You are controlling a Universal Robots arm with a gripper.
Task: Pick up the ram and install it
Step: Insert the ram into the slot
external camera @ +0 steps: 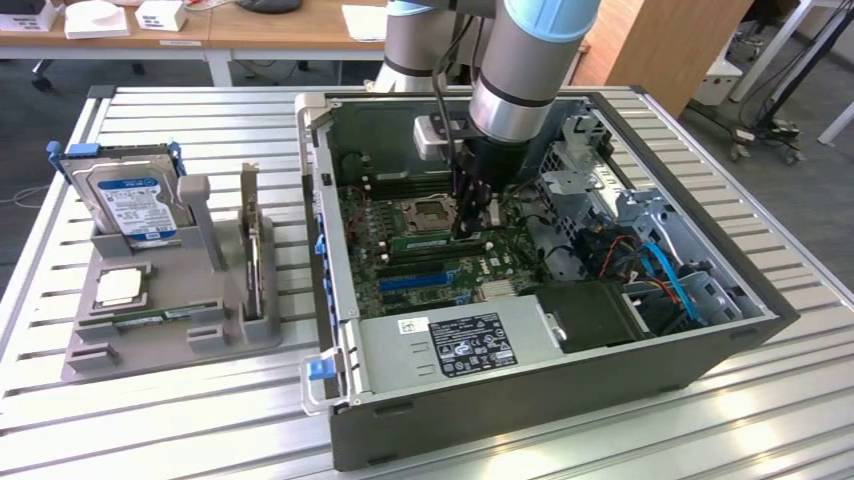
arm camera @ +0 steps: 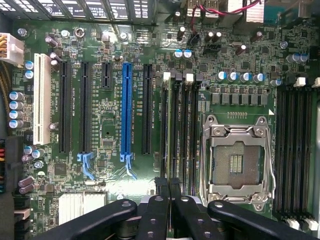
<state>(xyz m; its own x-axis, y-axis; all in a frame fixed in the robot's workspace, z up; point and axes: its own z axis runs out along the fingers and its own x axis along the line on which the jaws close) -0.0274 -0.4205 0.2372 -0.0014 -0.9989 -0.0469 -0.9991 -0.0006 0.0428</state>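
The ram (external camera: 416,243) looks like a narrow green stick standing on edge in a memory slot (arm camera: 175,125) just beside the empty CPU socket (external camera: 430,212) of the open computer case. My gripper (external camera: 463,232) reaches down into the case and is shut, holding the ram. Its black fingertips are pressed against the stick at the near end of that slot. In the wrist view the gripper (arm camera: 168,184) sits right over the slot row, next to the CPU socket (arm camera: 236,160).
A grey holder (external camera: 80,345) in the exterior view's left carries a silver hard drive (external camera: 134,205), an upright dark card (external camera: 250,235) and a thin green strip (external camera: 158,318) lying flat. Cables, a drive cage and the power supply (external camera: 454,345) crowd the case around the board.
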